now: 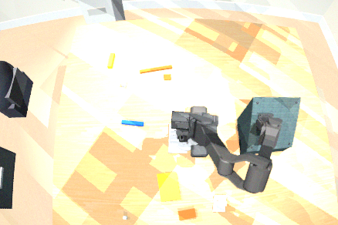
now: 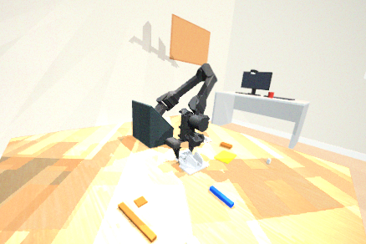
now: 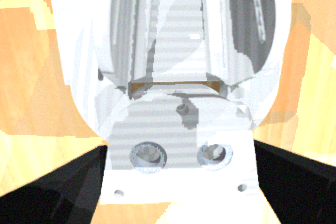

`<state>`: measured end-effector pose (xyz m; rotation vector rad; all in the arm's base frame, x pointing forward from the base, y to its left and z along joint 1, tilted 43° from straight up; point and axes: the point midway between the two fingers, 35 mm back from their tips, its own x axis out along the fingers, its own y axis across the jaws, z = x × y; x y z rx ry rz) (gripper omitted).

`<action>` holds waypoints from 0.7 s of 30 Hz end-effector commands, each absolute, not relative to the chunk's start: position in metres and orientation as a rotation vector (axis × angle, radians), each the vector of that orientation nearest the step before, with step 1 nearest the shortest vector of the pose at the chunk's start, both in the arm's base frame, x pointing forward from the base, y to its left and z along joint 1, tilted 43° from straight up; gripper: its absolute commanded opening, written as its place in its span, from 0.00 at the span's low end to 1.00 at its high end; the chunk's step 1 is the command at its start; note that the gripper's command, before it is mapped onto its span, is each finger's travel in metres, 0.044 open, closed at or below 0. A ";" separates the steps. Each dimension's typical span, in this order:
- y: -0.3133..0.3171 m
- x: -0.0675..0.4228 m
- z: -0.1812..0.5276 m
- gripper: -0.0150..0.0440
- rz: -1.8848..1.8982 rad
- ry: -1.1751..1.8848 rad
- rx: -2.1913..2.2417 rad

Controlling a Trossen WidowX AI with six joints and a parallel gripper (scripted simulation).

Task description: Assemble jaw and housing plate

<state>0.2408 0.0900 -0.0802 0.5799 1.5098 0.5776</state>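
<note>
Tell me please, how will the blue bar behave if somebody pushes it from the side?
The blue bar looks straight and flat-sided, so it would probably slide or turn rather than roll. It seems stiff, since it shows no bend. Being short and slim, it is likely light and may swing around if pushed near one end.
</note>
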 end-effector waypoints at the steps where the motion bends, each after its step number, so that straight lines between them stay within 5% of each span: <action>1: 0.091 0.241 -0.080 0.85 0.578 1.508 0.587; 21: 0.094 0.241 -0.083 0.85 0.579 1.508 0.587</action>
